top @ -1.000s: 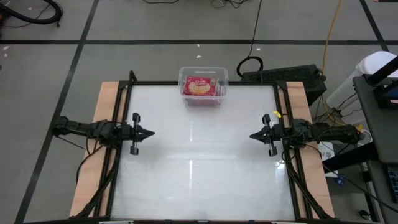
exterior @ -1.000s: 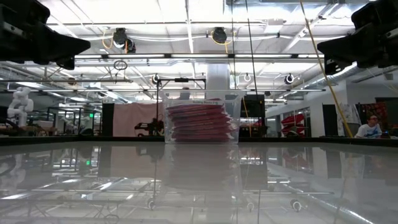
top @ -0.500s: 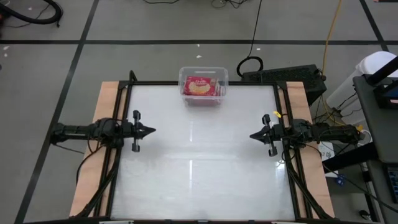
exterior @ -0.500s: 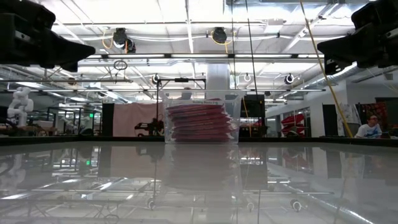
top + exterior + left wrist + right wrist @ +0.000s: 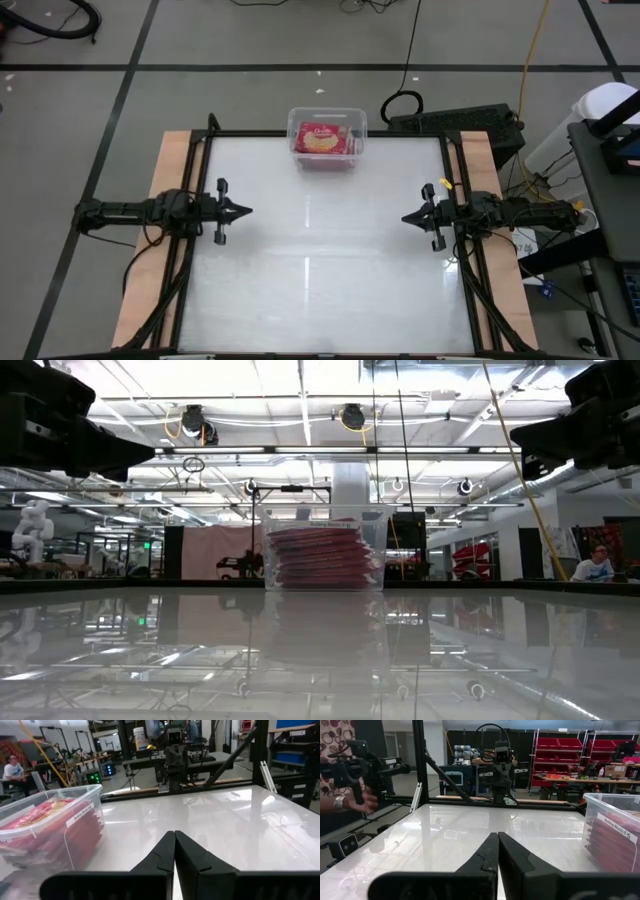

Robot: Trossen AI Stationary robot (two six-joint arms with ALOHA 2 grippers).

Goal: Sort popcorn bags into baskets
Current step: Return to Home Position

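The popcorn bags (image 5: 321,140) lie stacked in the clear bin (image 5: 361,128) at the far edge of the counter (image 5: 320,265), apparently nearly filling it. The left pincer (image 5: 245,211) and right pincer (image 5: 405,218) hover at opposite sides, both closed and empty.

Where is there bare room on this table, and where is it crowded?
The table is bare between the left hand and the right hand, through to the near edge. Crowded only mid far edge: the clear bin, stacked with popcorn bags.
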